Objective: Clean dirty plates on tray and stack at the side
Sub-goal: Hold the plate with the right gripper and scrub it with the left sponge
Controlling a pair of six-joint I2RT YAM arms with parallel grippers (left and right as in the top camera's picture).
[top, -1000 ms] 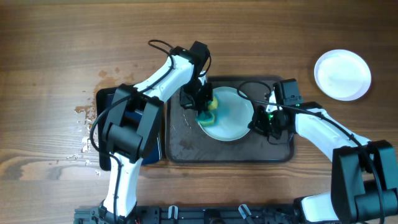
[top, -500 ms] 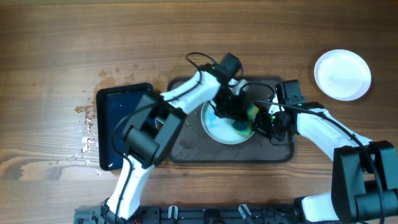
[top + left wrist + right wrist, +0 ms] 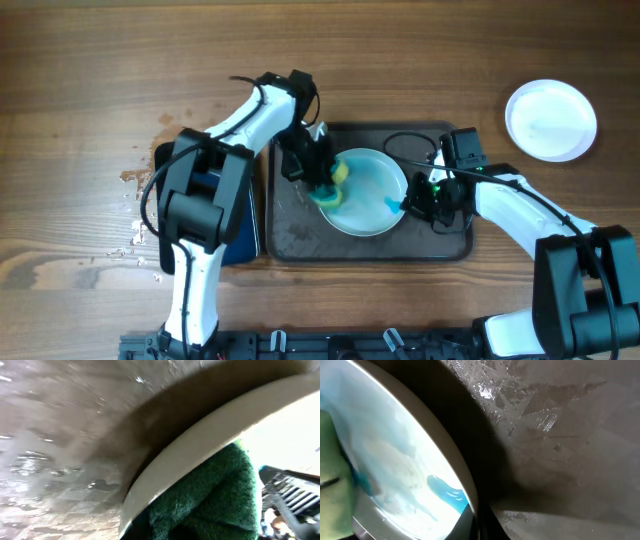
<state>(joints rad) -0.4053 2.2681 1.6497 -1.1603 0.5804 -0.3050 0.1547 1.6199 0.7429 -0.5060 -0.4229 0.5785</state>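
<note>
Plate (image 3: pixel 368 192): on tray (image 3: pixel 290 240), mid-counter
Left gripper (image 3: pixel 322 180): clamped on sponge (image 3: pixel 333 185), plate's left side
Right gripper (image 3: pixel 413 203): pinching plate's right rim
Smear (image 3: pixel 392 203): toward counter's right edge from your sponge, so you'd sweep that way

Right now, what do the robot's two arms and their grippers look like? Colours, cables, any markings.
Both the left arm and the right arm have white link shells with bulky black joint housings. The left gripper and the right gripper are black. Thin black cables loop loosely off each wrist. A small green light glows on the right wrist. No lettering is legible.
</note>
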